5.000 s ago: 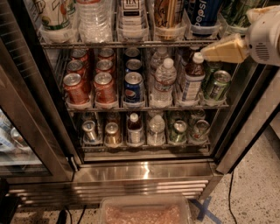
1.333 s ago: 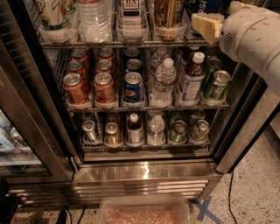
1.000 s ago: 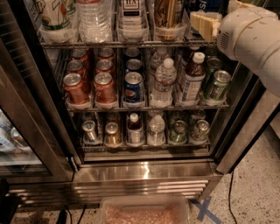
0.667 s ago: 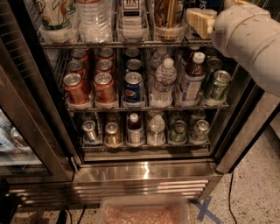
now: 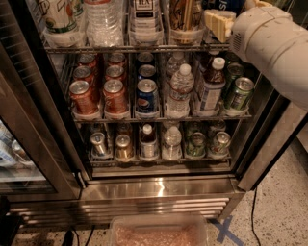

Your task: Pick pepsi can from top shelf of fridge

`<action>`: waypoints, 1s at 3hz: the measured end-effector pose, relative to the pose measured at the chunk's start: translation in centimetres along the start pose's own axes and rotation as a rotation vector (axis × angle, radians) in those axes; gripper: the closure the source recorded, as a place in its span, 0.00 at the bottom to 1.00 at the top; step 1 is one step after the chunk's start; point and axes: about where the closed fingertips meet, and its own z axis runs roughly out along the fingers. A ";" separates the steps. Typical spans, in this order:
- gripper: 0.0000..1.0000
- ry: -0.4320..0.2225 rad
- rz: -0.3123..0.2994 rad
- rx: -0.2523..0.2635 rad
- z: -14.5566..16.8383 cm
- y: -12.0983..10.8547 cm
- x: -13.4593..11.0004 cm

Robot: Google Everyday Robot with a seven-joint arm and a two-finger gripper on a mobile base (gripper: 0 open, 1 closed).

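The fridge [image 5: 159, 190] stands open in front of me, with a dark frame and several wire racks. The top shelf [image 5: 120, 48] holds clear trays of tall cans and bottles. The pepsi can [image 5: 225, 4] stands at its right end; only a dark-blue strip with white lettering shows at the top edge of the view. My gripper [image 5: 219, 23] is at the right end of the top shelf, right in front of the pepsi can and covering most of it. The thick white arm [image 5: 274, 43] reaches in from the right.
The middle rack holds short red cans [image 5: 84, 96], a short blue globe-logo can [image 5: 146, 96], water bottles [image 5: 180, 89] and green cans [image 5: 238, 93]. Small cans and bottles fill the lower rack [image 5: 159, 144]. The glass door [image 5: 19, 158] hangs open on the left. A plastic bin [image 5: 159, 233] sits on the floor.
The arm has moved left and up from beside the middle rack to the right end of the top shelf, and now covers most of the pepsi can.
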 end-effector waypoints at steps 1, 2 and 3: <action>0.33 0.000 -0.001 0.016 0.3 -0.4 0.2; 0.35 -0.008 -0.002 0.031 0.7 -0.7 0.0; 0.34 -0.017 0.002 0.043 1.0 -0.9 -0.4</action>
